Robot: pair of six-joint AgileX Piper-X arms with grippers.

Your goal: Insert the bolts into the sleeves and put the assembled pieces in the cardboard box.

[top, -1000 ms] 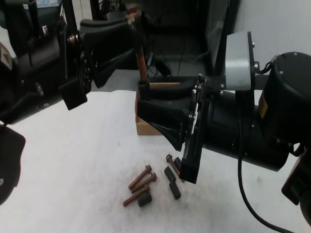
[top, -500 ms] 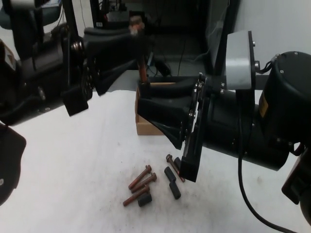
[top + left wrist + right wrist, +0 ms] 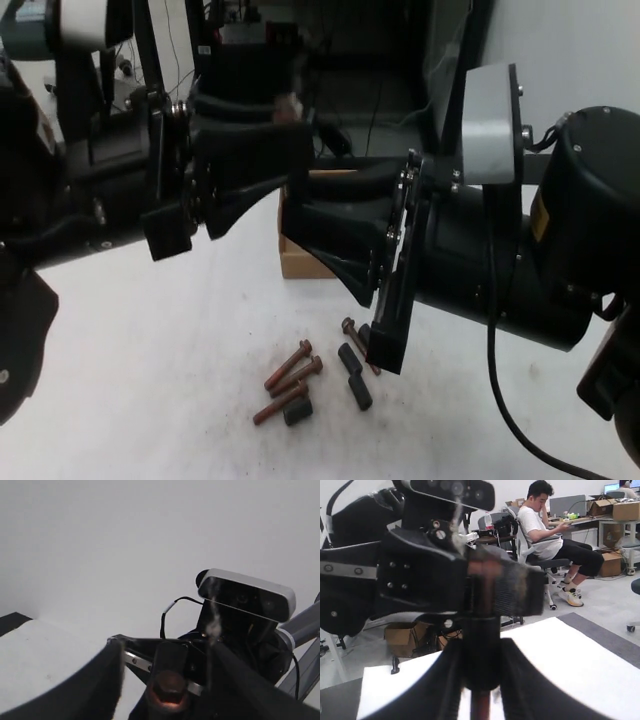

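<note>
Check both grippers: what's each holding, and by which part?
Left gripper fingers are open around a bolt's head end, holding nothing; right gripper fingers clamp the sleeve by its sides.

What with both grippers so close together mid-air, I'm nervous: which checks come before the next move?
1. Left gripper shut on bolt: no, open around it.
2. Right gripper shut on sleeve: ok.
3. Bolt in line with sleeve: ok.
4. Bolt fully seated: cannot tell.
5. Cardboard box opening free: cannot tell, partly hidden.
6. Loose bolts touched by neither gripper: ok.
</note>
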